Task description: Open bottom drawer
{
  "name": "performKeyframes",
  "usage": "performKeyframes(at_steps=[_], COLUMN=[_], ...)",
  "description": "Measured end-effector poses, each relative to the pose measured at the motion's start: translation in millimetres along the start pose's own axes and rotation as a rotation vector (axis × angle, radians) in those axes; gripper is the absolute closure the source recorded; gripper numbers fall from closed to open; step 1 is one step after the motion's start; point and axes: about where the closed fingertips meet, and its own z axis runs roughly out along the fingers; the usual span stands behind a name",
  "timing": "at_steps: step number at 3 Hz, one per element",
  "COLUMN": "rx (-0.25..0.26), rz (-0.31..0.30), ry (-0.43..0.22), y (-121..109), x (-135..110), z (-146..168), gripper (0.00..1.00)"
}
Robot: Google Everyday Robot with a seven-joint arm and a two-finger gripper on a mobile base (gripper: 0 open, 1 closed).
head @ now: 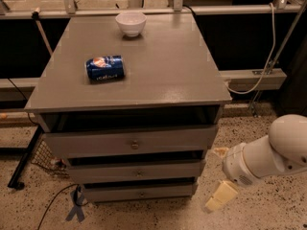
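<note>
Item 1: grey cabinet (pixel 158 75), flat top, front edge overhanging three stacked drawers.
- Top drawer (pixel 96 143), widest, with a dark slot between it and the cabinet top.
- Middle drawer (pixel 163 170), narrower.
- Bottom drawer (pixel 110 194), lowest, at 6 o'clock of the stack just above the floor. A round knob (pixel 141 193) sits at its middle. Its front is roughly in line with the middle front, with a dark gap above.

Item 2: blue can (pixel 105 68), lying on its side at 9 o'clock on the top, a little left of centre.

Item 3: white bowl (pixel 131 23), upright at 12 o'clock, close to the rear edge.

Item 4: gripper (pixel 214 178), at 3 o'clock of the bottom drawer, just past the cabinet's right front corner and low over the floor. Its fingers (pixel 221 195) are spread apart and hold nothing. The white arm (pixel 273 152) enters from 4 o'clock.

Item 5: speckled floor (pixel 158 217), open in front of the drawers at 6 o'clock. A dark cable (pixel 50 210) and blue tape (pixel 76 211) lie at 7 o'clock.

Item 6: wire mesh (pixel 45 156) and a black leg (pixel 24 161), against the cabinet's left side at 9 o'clock
</note>
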Motion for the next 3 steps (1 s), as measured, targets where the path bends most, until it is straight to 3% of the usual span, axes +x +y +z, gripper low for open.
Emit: performKeyframes(at_steps=[1,3], rx=[-0.020,-0.045], rz=[0.001,0.000], ry=[-0.102,-0.108], y=[-1.2,0.8], x=[-7.2,-3.3], z=[54.0,63.6], gripper=[0.00,0.00])
